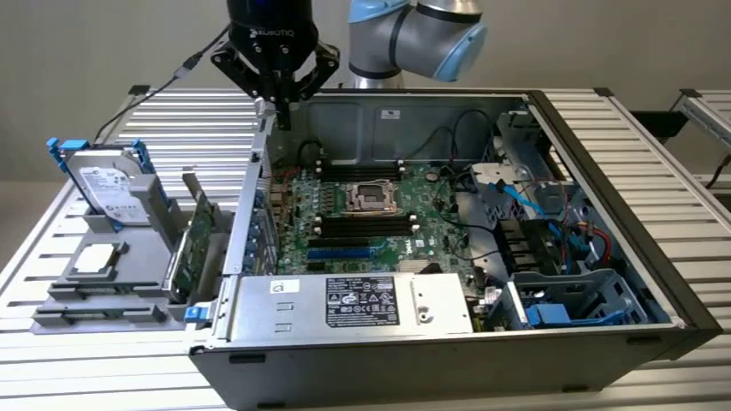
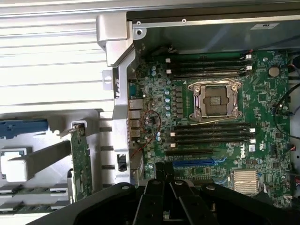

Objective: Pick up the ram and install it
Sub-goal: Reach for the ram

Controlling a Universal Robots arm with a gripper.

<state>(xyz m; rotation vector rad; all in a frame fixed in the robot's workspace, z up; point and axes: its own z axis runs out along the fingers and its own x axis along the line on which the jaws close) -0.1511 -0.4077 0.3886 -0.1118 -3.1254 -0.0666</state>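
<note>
Gripper (image 1: 277,109) fingers pressed together, pinching nothing. In the exterior view it hangs over the rear corner of the open PC case (image 1: 434,370), on the exterior view's left, just above the case wall. In the wrist view the dark gripper (image 2: 165,177) sits over the mobo (image 2: 272,117) edge, near the blue slot.

Ram (image 2: 33,189): thin green stick lying on edge in a groove of the grey holder (image 1: 68,324), outside the case on the exterior view's left. A second like stick sits in the next groove. Ram is well apart from the gripper and not yet in the mobo.

Same holder also carries:
- HDD (image 1: 109,184) w/ blue rails, upright at the far end
- CPU (image 1: 98,259), flat, between HDD and the ram grooves
- green card (image 1: 201,244) w/ metal bracket, standing on edge just beside the case wall

Inside the case: CPU socket (image 1: 374,195) mid-mobo, w/ long black slots (image 1: 365,227) on both sides of it. PSU (image 1: 354,301) lies along the near wall. All sits on a slatted metal table (image 1: 115,381).
</note>
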